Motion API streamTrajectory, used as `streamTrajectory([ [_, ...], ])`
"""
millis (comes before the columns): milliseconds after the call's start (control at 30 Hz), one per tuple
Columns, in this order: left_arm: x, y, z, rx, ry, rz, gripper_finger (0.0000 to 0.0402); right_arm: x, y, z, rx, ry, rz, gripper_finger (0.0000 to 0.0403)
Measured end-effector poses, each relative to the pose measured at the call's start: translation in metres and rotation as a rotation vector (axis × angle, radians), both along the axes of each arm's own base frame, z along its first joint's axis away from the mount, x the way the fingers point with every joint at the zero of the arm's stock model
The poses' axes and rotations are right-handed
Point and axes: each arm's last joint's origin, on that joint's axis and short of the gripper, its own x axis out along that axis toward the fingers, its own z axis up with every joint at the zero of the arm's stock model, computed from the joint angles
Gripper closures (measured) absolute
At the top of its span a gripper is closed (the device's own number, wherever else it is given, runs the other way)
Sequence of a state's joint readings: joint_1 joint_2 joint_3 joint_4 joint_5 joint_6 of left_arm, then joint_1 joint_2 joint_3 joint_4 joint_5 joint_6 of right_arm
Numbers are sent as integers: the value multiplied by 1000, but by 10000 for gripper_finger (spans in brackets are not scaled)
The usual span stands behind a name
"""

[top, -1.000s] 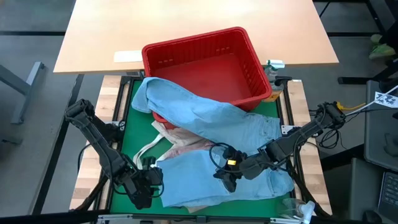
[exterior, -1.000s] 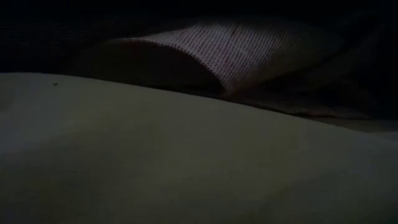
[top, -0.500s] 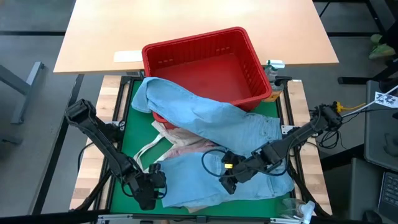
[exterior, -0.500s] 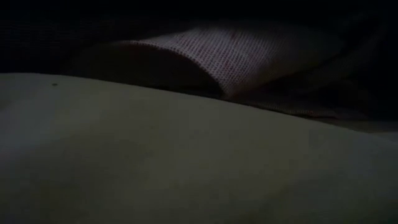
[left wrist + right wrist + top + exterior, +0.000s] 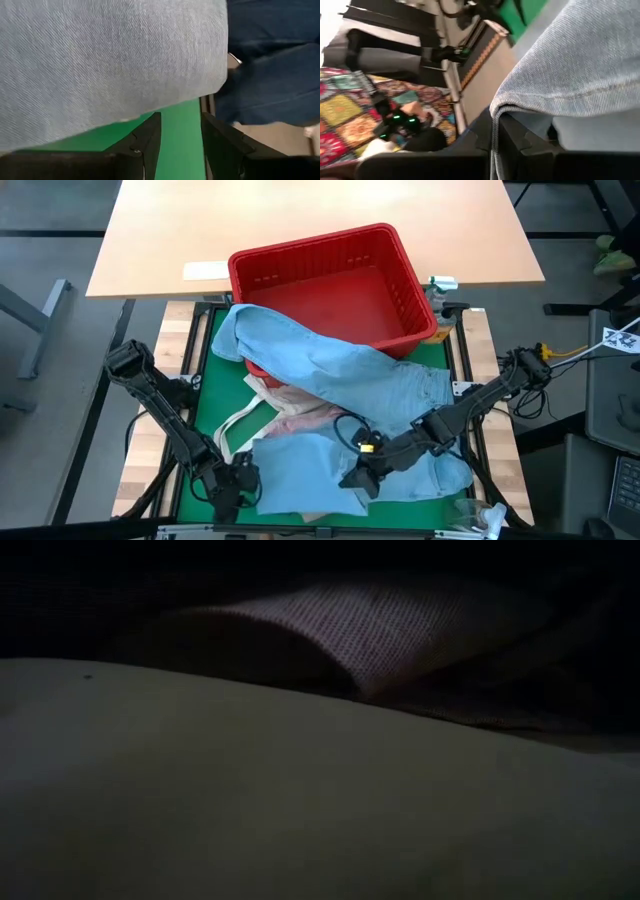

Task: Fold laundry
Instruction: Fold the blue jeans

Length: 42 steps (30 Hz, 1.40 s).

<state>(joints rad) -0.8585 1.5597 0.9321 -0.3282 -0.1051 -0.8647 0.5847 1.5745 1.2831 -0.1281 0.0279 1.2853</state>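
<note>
The light blue denim jeans (image 5: 330, 365) sprawl across the green mat (image 5: 215, 360), running from beside the red basket to the near right. A mottled pink top (image 5: 300, 418) and a white tote bag (image 5: 245, 425) lie partly under them. My right gripper (image 5: 358, 476) is shut on the jeans near the middle of the mat's near part. My left gripper (image 5: 238, 480) stands open at the jeans' near left corner. Green mat shows between its fingers (image 5: 147, 142), and the denim's edge (image 5: 165, 100) hangs just ahead of them. My right gripper pinches a stitched, folded-over edge of the jeans (image 5: 496, 111) between its two fingers. It comes from the table's right side, slanting down. The denim rises above the mat at the hold and drapes away from it; the rest of the jeans lies on the mat.
The red plastic basket (image 5: 325, 285) stands at the mat's far side, with one jeans leg against its near wall. A wooden table (image 5: 300, 220) lies beyond it. In the low view, pale cloth (image 5: 250, 800) fills the near foreground and hides both arms.
My left gripper has sunk toward the mat and the near edge, tipping further downward, and now sits at the jeans' near left corner. My right gripper has turned and shifted slightly toward the near edge with its denim edge, and the near flap of the jeans has drawn up with it.
</note>
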Motion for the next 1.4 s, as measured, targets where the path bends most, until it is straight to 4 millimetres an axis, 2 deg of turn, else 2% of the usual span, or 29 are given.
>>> streamTrajectory([
  [167, -1, -1, 0, -35, 38, -18, 269, -6, 8, 0, 22, 13, 17, 390],
  [333, -1, -1, 0, -28, 26, -7, 269, -12, 12, -15, -57, 123, -27, 388],
  [667, 3, -3, 4, -51, -41, 18, 269, -23, 2, -37, -222, 331, -71, 385],
  [1400, 6, -7, 8, -60, -109, -26, 269, -27, 0, -41, -250, 399, -33, 384],
])
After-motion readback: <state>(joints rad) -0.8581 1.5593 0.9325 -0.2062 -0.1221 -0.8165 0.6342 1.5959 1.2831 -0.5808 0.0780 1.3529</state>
